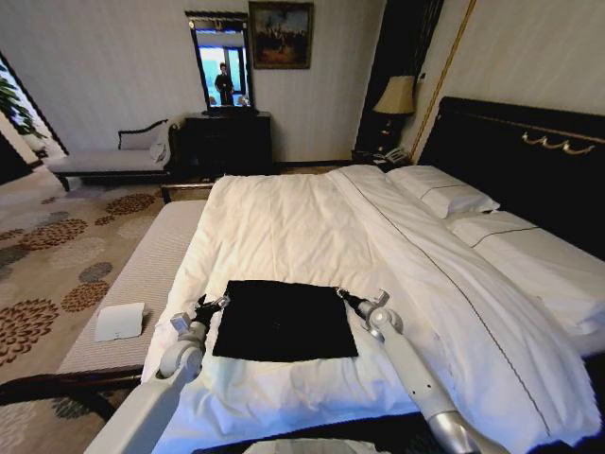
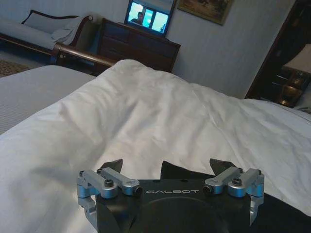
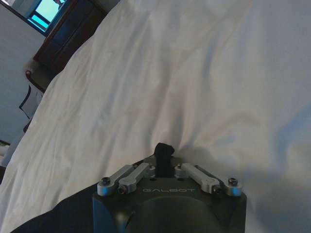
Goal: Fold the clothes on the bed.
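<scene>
The shirt (image 1: 284,320) is lying as a flat, already part-folded square on the bed (image 1: 284,227), near its foot. Your left gripper (image 1: 210,305) is sitting spread wide at the far left corner; your right gripper (image 1: 346,296) is pinching closed at the far right corner, apparently on fabric. Close the left on the shirt only, not the duvet, then lift both evenly.

The robot has two smooth arms of silver-grey tube, and each of them ends in a black housing marked GALBOT in pale letters, from which the left gripper (image 2: 167,167) and the right gripper (image 3: 164,154) carry silver metal links with dark screws and black fingertips.
</scene>
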You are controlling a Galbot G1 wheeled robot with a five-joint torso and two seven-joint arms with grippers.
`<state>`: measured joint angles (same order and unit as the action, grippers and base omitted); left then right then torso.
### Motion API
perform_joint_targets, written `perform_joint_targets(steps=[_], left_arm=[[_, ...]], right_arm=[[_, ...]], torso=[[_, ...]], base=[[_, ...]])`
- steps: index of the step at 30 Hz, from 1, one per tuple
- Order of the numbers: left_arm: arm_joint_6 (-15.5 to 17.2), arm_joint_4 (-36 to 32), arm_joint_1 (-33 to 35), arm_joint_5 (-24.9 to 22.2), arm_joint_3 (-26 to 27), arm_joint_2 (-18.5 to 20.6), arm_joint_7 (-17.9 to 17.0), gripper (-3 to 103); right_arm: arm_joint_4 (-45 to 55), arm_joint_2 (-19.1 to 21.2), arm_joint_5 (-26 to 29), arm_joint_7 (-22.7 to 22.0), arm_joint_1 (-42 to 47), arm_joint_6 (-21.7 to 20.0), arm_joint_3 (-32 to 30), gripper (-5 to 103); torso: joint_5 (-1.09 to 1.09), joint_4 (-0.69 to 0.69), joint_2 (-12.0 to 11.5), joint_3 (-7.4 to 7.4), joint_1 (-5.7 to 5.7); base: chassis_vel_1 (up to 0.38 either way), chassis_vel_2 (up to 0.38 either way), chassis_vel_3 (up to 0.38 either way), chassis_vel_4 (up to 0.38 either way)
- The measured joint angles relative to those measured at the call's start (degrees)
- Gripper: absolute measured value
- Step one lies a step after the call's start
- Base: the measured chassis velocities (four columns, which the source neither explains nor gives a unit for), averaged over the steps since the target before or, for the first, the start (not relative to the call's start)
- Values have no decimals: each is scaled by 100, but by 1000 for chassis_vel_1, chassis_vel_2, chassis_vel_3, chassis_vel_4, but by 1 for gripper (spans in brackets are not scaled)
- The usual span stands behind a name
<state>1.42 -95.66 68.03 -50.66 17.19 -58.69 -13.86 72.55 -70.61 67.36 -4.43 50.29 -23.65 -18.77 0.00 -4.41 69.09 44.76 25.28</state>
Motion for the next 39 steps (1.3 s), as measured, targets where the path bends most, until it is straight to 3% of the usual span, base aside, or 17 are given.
perform_joint_targets(steps=[2, 4, 17, 22, 29, 32, 36, 38, 39], left_arm=[[21, 2, -34, -38, -18, 0, -5, 100], [44, 19, -84, -91, -41, -10, -8, 100], [192, 499, -596, -590, -201, -179, 95, 100], [327, 1011, -1165, -942, -430, -330, 67, 101], [377, 1646, -1592, -975, -755, -436, 87, 98], [382, 1765, -1641, -952, -797, -462, 100, 95], [391, 2056, -1777, -854, -883, -518, 116, 74], [388, 2099, -1790, -829, -886, -528, 128, 74], [378, 2145, -1806, -813, -888, -540, 157, 63]], right_arm=[[42, 4, -1, -11, 7, 0, 0, 4], [135, 29, 8, -36, 16, -1, -7, 1], [236, 250, -85, -208, -141, 28, 67, 1], [230, 271, -94, -291, -233, 39, 107, 1], [219, 224, -119, -325, -310, 39, 186, 1], [176, 199, -124, -327, -372, 39, 248, 1], [140, 169, -126, -328, -433, 39, 294, 1], [140, 167, -126, -328, -435, 39, 294, 1], [140, 166, -126, -327, -436, 39, 294, 1]], torso=[[0, 0, 0, 0, 0], [0, 0, 0, 0, 0], [1, 1, 0, 0, 0], [0, 1, 0, 1, 0], [-1, -1, 0, 0, 0], [-1, -1, 0, 0, 0], [-1, -1, 0, 0, 0], [-1, -1, 0, 0, 0], [0, 0, 0, 0, 0]], base=[[0, 0, 0, 0], [0, 0, 0, 0], [0, 0, 0, 0], [0, 0, 0, 0], [0, 0, 0, 0], [0, 0, 0, 0], [0, 0, 0, 0], [0, 0, 0, 0], [0, 0, 0, 0]])
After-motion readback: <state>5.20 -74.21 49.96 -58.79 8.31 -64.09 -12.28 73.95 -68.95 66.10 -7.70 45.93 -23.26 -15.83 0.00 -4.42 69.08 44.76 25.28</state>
